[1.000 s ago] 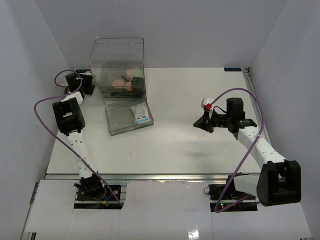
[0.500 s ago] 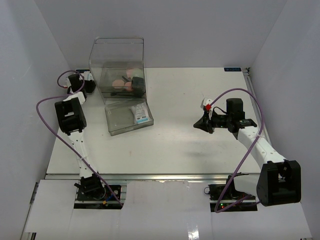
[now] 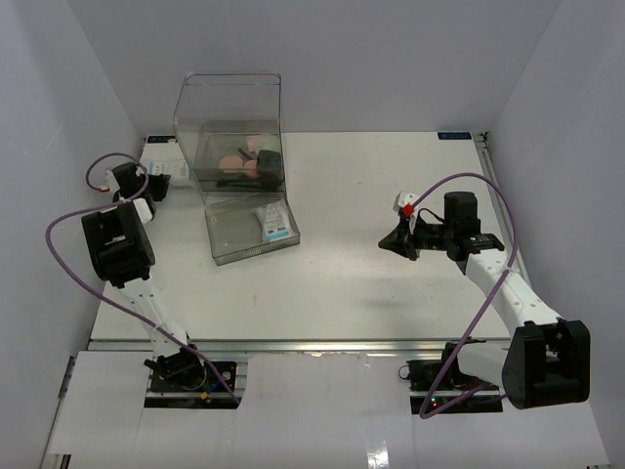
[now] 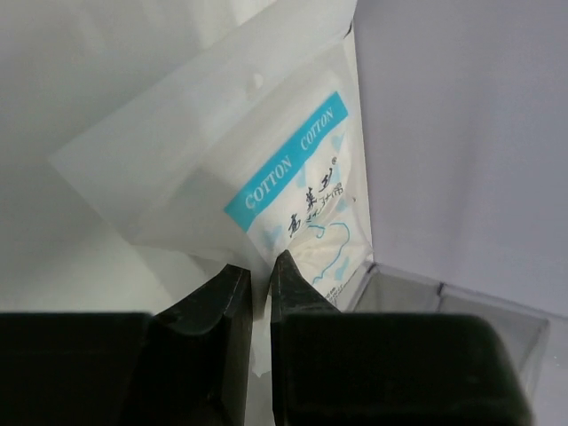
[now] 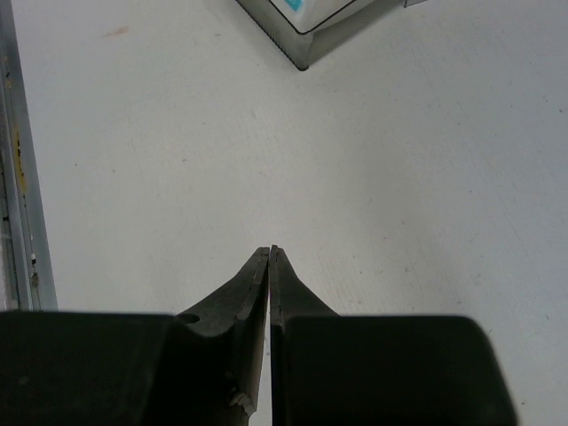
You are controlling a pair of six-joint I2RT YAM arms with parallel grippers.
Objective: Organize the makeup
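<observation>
My left gripper (image 4: pixel 260 266) is shut on the edge of a white and blue cotton pad packet (image 4: pixel 293 177). It holds the packet at the far left of the table, beside the clear box. From above, that gripper (image 3: pixel 148 186) sits just near of the white packet (image 3: pixel 163 154). Pink and dark makeup (image 3: pixel 244 161) lies inside the tall clear box (image 3: pixel 229 107). A second cotton packet (image 3: pixel 274 223) lies in the clear drawer (image 3: pixel 234 234) pulled out in front of the box. My right gripper (image 3: pixel 389 241) is shut on nothing, well above the bare table at right (image 5: pixel 269 251).
White walls close in on the left, right and back. The drawer's corner (image 5: pixel 302 40) shows at the top of the right wrist view. A purple cable (image 3: pixel 68 264) loops beside the left arm. The table's metal rail (image 3: pixel 293 344) runs along the near edge.
The left gripper has shut on the cotton packet and the left arm has swung leftward, away from the clear box. The right arm has stayed put.
</observation>
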